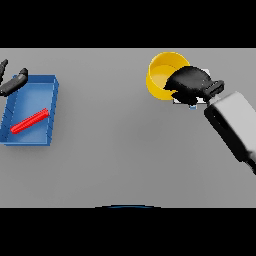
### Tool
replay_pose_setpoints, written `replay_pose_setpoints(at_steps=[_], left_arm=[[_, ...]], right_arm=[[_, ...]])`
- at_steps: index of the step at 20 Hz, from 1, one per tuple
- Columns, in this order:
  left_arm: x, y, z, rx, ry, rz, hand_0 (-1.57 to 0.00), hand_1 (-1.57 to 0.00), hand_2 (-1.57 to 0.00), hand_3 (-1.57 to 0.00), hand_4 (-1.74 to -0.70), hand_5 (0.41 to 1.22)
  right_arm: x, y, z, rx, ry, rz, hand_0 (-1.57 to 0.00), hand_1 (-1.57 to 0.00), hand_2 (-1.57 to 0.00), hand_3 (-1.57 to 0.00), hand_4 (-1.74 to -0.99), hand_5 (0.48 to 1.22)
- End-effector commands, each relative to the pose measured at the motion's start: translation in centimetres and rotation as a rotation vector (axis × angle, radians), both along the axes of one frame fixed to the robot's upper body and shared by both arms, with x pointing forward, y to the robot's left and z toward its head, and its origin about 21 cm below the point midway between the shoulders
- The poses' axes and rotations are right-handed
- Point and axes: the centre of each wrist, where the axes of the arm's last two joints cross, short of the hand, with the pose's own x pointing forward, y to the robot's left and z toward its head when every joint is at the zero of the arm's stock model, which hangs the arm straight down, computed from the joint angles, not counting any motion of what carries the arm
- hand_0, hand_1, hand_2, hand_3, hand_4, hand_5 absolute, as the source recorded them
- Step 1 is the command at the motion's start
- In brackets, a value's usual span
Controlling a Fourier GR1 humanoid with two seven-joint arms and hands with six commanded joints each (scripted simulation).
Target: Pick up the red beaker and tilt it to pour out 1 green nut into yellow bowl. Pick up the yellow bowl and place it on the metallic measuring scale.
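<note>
The right hand (189, 82) gripped the yellow bowl's (162, 75) rim. The left hand (13, 82), fingers relaxed, hovered over a blue tray (52, 107) holding the red beaker (30, 121).

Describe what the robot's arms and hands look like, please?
The right arm is a chunky, boxy limb in pale grey and white with a dark seam along its edge. A black wrist joins it to the right hand, which is matte black with rounded fingers. Only the dark fingers of the left hand show, at the left edge. No cables or markings are visible.

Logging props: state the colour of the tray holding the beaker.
Blue tray, head view.
</note>
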Motion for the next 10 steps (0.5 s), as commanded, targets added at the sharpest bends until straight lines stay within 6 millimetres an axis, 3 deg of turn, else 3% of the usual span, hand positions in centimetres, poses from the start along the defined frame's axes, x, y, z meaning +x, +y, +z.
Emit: replay_pose_setpoints(at_steps=[1, 3, 10], left_arm=[[-0.1, -0.1, -0.2, -0.004, 0.002, -0.005, 0.00, 0.00, 0.00, 0.00, -0.84, 0.737], [-0.3, -0.1, -0.4, -0.002, 0.005, -0.004, 0.00, 0.00, 0.00, 0.00, -0.85, 0.746], [-0.7, -0.5, 0.0, 0.001, 0.031, 0.018, 0.00, 0.00, 0.00, 0.00, -0.86, 0.773]], right_arm=[[0.6, -0.5, 0.2, -0.003, -0.014, -0.011, -1.56, -1.57, -1.54, -1.15, -1.741, 1.221], [1.5, -2.5, -0.3, -0.012, -0.016, -0.059, -1.57, -1.57, -1.55, -1.15, -1.741, 1.221], [3.7, -5.6, -2.2, 0.003, -0.020, -0.199, -1.57, -1.57, -1.52, -1.17, -1.741, 1.221]])
